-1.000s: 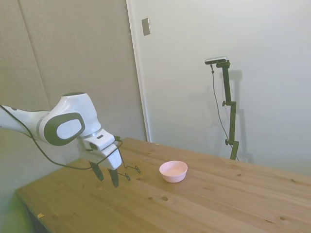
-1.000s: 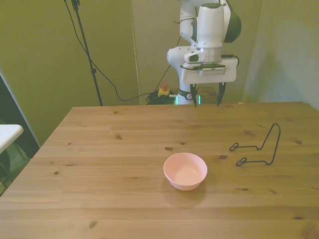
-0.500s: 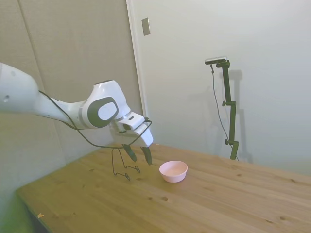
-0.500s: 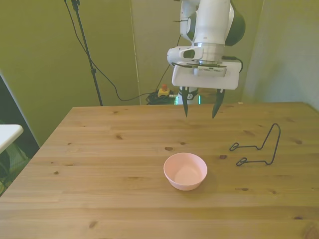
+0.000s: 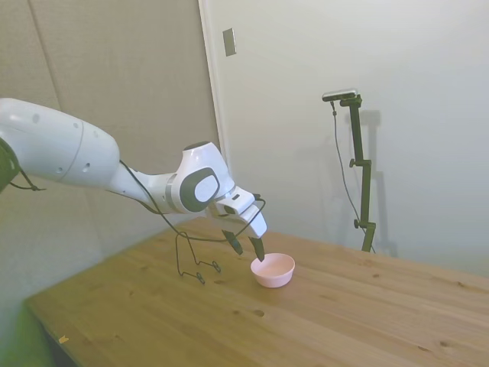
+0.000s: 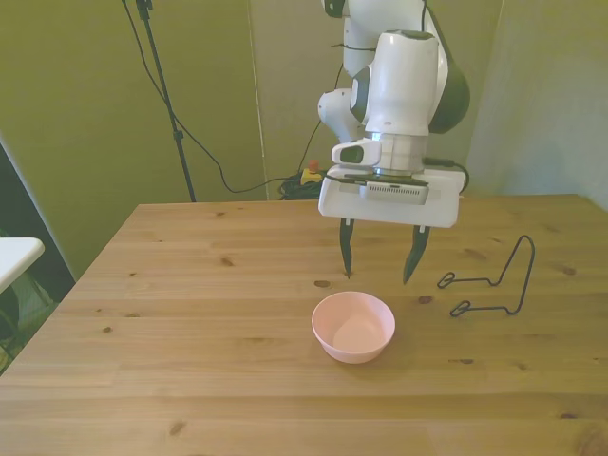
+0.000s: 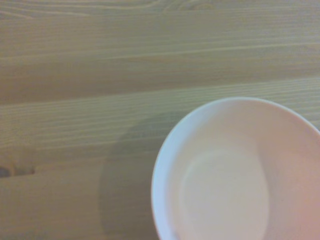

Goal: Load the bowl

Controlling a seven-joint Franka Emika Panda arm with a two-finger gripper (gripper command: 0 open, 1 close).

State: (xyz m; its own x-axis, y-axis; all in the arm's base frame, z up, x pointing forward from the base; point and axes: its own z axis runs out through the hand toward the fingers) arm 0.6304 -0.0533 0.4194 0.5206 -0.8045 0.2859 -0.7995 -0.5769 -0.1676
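Approach step: claw (image 6: 380,265) spread, empty, above desk (image 6: 190,313) just behind bowl (image 6: 353,326). Next: lower over rim, pinch, carry to rack (image 6: 494,280).

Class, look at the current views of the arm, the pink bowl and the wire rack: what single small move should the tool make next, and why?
Probably a short advance forward and down, so the tool brackets the bowl's rim. The tool is open, empty, and hangs above the table just behind the bowl, not touching it. The bowl sits upright and empty, apart from the wire rack, so it has to be gripped first.
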